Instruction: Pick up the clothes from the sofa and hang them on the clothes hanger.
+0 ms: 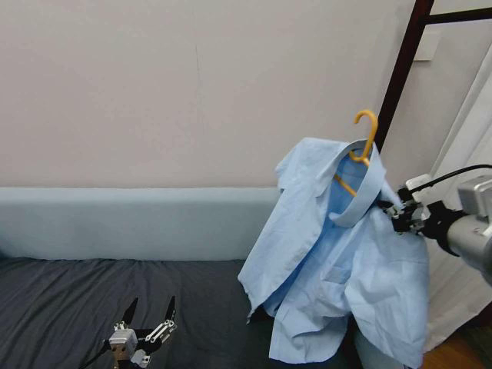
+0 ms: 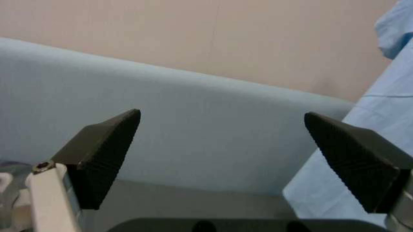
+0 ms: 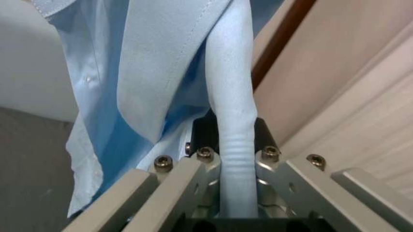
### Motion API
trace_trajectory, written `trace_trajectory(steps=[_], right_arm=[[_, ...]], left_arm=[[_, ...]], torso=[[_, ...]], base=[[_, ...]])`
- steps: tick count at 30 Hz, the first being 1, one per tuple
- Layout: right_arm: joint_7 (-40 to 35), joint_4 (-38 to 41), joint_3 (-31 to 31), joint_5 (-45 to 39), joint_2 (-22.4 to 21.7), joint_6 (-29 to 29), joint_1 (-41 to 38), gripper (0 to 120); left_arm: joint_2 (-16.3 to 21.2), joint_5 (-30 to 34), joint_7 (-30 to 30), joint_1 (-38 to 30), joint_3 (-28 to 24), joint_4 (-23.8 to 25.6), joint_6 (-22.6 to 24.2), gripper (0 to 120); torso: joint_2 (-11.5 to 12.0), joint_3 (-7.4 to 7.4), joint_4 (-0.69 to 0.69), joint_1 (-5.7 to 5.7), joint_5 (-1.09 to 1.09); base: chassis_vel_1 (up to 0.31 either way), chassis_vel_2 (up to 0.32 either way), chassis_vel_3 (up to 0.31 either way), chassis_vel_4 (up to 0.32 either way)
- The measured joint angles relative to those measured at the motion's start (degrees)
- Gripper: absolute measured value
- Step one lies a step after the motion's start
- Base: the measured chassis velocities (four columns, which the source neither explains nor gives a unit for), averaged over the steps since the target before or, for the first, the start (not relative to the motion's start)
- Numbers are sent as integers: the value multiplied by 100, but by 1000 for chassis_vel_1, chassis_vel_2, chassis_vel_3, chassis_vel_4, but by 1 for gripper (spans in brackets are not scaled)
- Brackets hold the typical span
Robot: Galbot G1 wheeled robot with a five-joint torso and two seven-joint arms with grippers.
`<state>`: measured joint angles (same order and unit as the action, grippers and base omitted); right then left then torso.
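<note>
right gripper: fingers clamp shirt | left gripper: fingers apart, over sofa

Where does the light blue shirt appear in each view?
Head view: light blue shirt on a yellow hanger, right of centre, right gripper clamping it.
Left wrist view: shirt beyond the open left gripper, beside the sofa backrest.
Right wrist view: shirt close up, one fold in the right gripper.
Shared landmark: sofa backrest, also in the head view.
</note>
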<state>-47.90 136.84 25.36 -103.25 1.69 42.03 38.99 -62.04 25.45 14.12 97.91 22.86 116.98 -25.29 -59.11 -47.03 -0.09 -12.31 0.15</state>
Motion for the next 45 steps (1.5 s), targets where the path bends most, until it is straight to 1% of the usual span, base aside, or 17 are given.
trace_trajectory(steps=[5, 10, 14, 21, 24, 26, 27, 30, 31, 32, 35, 36, 37, 39, 41, 42, 45], right_arm=[[-195, -284, 365, -340, -453, 1, 2, 1], [-231, -668, 506, -407, -681, 1, 21, 1], [-243, -987, 534, -292, -696, 0, 54, 1], [56, -1531, 428, 524, -467, -8, 77, 1], [293, -1708, 298, 1077, -191, -14, 43, 1], [511, -1865, 89, 1511, 122, -49, -80, 1], [511, -1865, 89, 1511, 122, -49, -80, 1], [825, -2052, -107, 1975, 459, -134, -143, 1], [986, -2139, -158, 2235, 663, -172, -143, 1], [986, -2139, -158, 2235, 663, -172, -143, 1], [1366, -2278, -197, 3146, 1132, -247, -48, 1], [1451, -2308, -198, 3400, 1262, -254, 2, 1], [1451, -2308, -198, 3400, 1262, -254, 2, 1], [1560, -2383, -138, 3838, 1588, -219, 103, 1], [1627, -2457, -34, 4107, 1775, -154, 173, 1], [1627, -2457, -34, 4107, 1775, -154, 173, 1], [1721, -2540, 228, 4531, 2032, -36, 331, 1]], left_arm=[[6, 8, -2, -8, -3, 0, 6, 100], [9, 12, -2, -12, -6, 1, 9, 100], [10, 13, -2, -13, -7, 1, 10, 100], [13, 17, -2, -14, -9, 4, 14, 100], [14, 18, -2, -15, -9, 5, 16, 100], [15, 18, -3, -15, -9, 6, 17, 100], [15, 18, -3, -15, -9, 6, 17, 100], [15, 19, -2, -15, -9, 7, 18, 100], [15, 19, -2, -15, -9, 7, 18, 100], [15, 19, -2, -15, -9, 7, 18, 100], [16, 19, -2, -15, -10, 8, 18, 100], [16, 19, -2, -14, -10, 7, 18, 100], [16, 19, -2, -14, -10, 7, 18, 100], [16, 19, -2, -14, -10, 8, 18, 100], [16, 19, -2, -15, -10, 7, 18, 100], [16, 19, -2, -15, -10, 7, 18, 100], [16, 19, -2, -15, -10, 8, 18, 100]], torso=[[0, 0, 0, 0, 0], [0, 0, 0, 0, 0], [0, 0, 0, 0, 1], [1, 0, 0, 0, 0], [0, 0, 0, 0, 1], [0, 0, 0, 0, 0], [0, 0, 0, 0, 0], [1, -1, 0, 0, 1], [1, -1, 1, 0, 2], [1, -1, 1, 0, 2], [1, -1, 1, 0, -1], [1, -1, 1, 0, 0], [1, -1, 1, 0, 0], [1, -1, 1, 0, 1], [2, -1, 1, 0, 0], [2, -1, 1, 0, 0], [1, 0, -1, 0, -1]], base=[[0, 0, 0, 0], [0, 0, 0, 0], [0, 0, 0, 0], [0, 0, 0, 0], [0, 0, 0, 0], [0, 0, 0, 0], [0, 0, 0, 0], [0, 0, 0, 0], [0, 0, 0, 0], [0, 0, 0, 0], [0, 0, 0, 0], [0, 0, 0, 0], [0, 0, 0, 0], [0, 0, 0, 0], [0, 0, 0, 0], [0, 0, 0, 0], [0, 0, 0, 0]])
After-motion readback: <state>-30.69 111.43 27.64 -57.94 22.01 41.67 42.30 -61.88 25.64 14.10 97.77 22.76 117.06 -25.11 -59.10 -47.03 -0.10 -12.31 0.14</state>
